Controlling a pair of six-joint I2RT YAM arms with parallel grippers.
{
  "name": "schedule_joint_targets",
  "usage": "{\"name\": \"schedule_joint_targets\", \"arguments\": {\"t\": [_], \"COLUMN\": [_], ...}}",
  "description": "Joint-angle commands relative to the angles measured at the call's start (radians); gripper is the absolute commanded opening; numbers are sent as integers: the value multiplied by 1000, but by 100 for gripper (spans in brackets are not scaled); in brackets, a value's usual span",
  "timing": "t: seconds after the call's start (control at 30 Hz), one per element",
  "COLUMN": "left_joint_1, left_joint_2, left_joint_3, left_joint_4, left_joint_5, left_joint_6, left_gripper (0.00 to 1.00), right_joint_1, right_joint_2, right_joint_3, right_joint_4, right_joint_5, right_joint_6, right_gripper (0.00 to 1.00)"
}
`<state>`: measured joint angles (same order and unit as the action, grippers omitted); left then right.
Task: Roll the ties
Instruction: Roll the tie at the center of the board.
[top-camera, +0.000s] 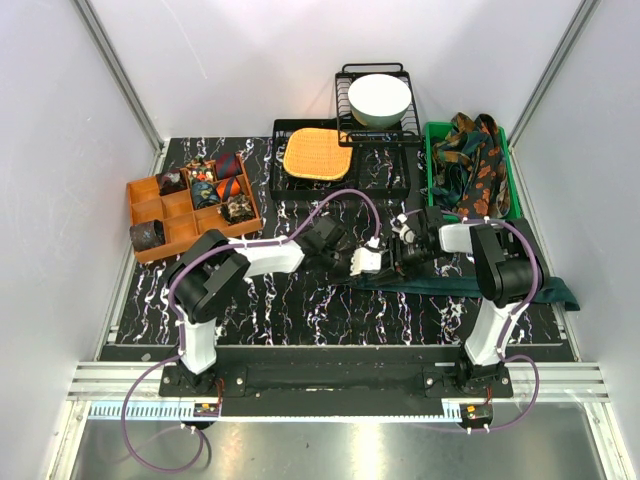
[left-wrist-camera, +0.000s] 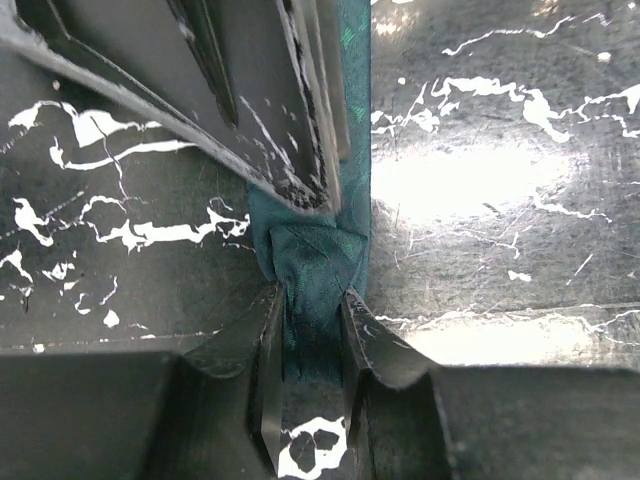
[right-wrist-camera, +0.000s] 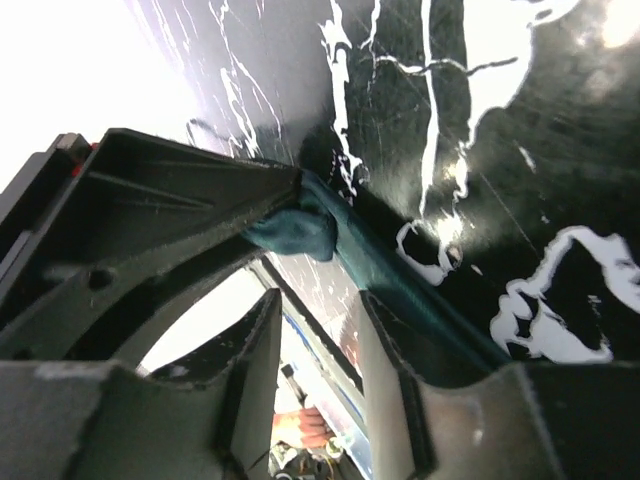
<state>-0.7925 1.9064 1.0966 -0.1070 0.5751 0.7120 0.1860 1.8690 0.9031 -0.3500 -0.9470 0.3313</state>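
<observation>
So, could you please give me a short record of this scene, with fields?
left pincer: shut on the dark teal tie
right pincer: open, close beside that tie
dark teal tie: stretched along the table, not yet rolled
rolled ties: in the orange organizer
patterned ties: heaped in the green bin

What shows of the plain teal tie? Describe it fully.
The plain teal tie is dark, glossy woven fabric with a faint pattern. It lies flat and mostly unrolled across the marble-look table, its tail reaching the right edge. Its left end is bunched and pinched in the left gripper.
</observation>
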Motion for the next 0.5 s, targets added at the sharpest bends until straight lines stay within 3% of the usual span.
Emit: {"name": "schedule_joint_targets", "arguments": {"t": [0.0, 0.2, 0.47], "left_joint_1": [-24, -30, -31], "left_joint_2": [54, 69, 80], "left_joint_3": [34, 58, 69], "left_joint_4": [-230, -270, -281], "left_joint_5": [-159, -169, -161], "left_joint_6": [-17, -8, -25], "left_gripper": [18, 20, 20], "right_joint_1": [29, 75, 112], "right_joint_2": [-21, 16, 53], "right_joint_3": [-27, -21, -15], "right_joint_4": [176, 299, 307], "right_joint_5": [-53, -36, -13], "right_joint_6": [95, 166, 163], "right_gripper": [43, 41, 37]}}
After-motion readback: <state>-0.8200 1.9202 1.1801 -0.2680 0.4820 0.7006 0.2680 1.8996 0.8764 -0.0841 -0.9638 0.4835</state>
